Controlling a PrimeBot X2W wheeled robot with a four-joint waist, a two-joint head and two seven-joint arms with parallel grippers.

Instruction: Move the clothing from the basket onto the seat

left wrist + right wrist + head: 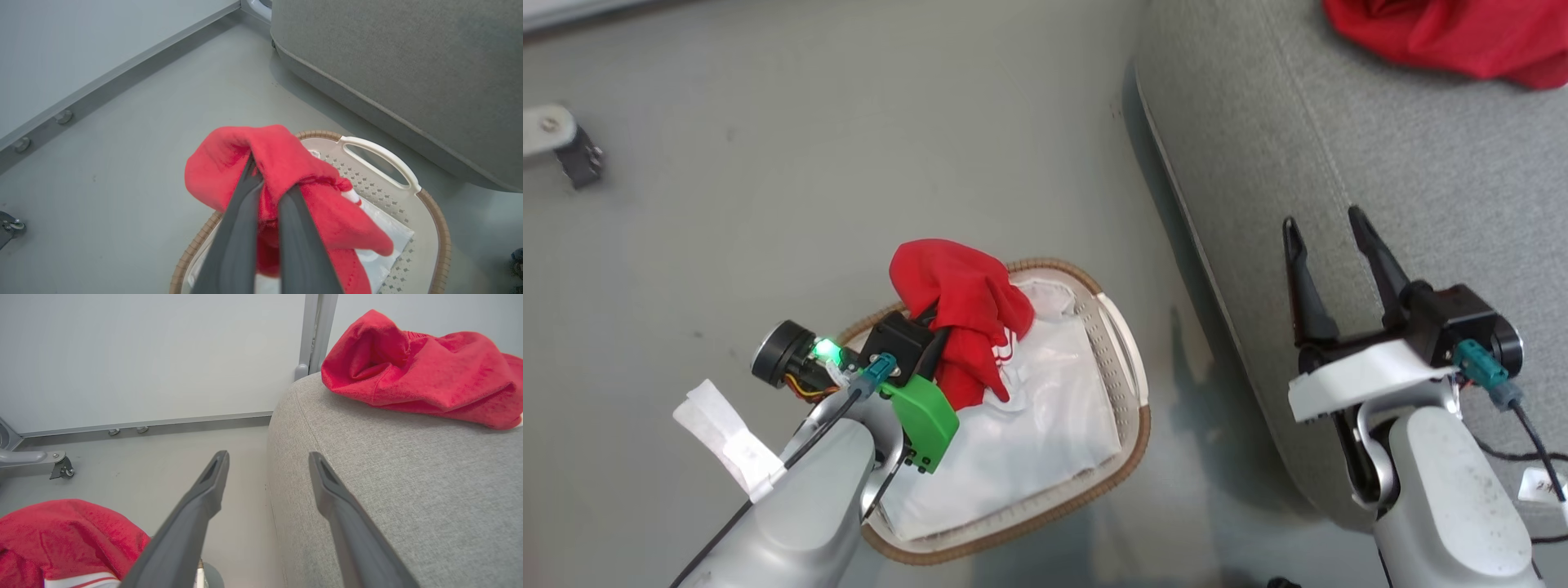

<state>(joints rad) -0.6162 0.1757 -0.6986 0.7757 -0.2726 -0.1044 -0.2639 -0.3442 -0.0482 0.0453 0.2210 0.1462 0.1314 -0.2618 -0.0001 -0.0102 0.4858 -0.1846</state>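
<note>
My left gripper (943, 314) (255, 163) is shut on a red garment (964, 310) (294, 163), bunched over its fingertips and hanging above the far end of the basket (1127, 457) (443, 237). The same garment appears low left in the right wrist view (61, 535), with a white stripe. Inside the basket lies the white liner (1029, 441) (384, 241). The grey seat (1339, 122) (408, 61) (388, 477) stands right of the basket, and another red garment (1454, 33) (421, 375) rests on it. Open and empty, my right gripper (1323, 219) (268, 455) hovers at the seat's edge.
Grey floor surrounds the basket. A metal leg with a caster (564, 151) (61, 469) stands at the far left. A pale wall with a metal baseboard (102, 85) runs behind. A narrow floor gap separates basket and seat.
</note>
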